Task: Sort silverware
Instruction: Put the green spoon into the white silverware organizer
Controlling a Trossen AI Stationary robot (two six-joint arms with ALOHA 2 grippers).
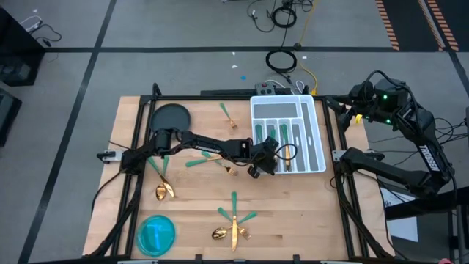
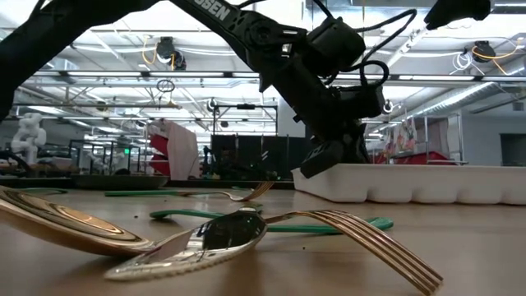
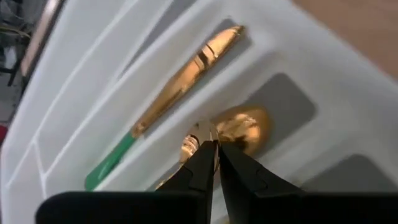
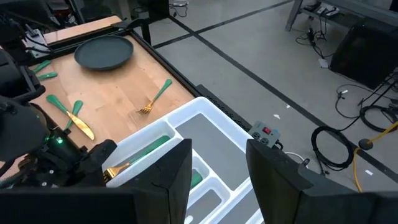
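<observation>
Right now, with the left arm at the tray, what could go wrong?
The left gripper's fingers pinch a spoon low inside the white tray. Opening unevenly could drop it askew, perhaps across a divider. Lifting out, the fingers might drag it along or nudge the knife next door.

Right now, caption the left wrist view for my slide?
Left claw pinches a spoon over the white tray, beside a knife already lying in its slot.

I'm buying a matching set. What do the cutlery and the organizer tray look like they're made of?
The knife seems to be polished gold-toned metal, going by its bright reflections, with a matte green handle, probably plastic. The tray looks like molded white plastic: smooth, opaque, with rounded dividers.
</observation>
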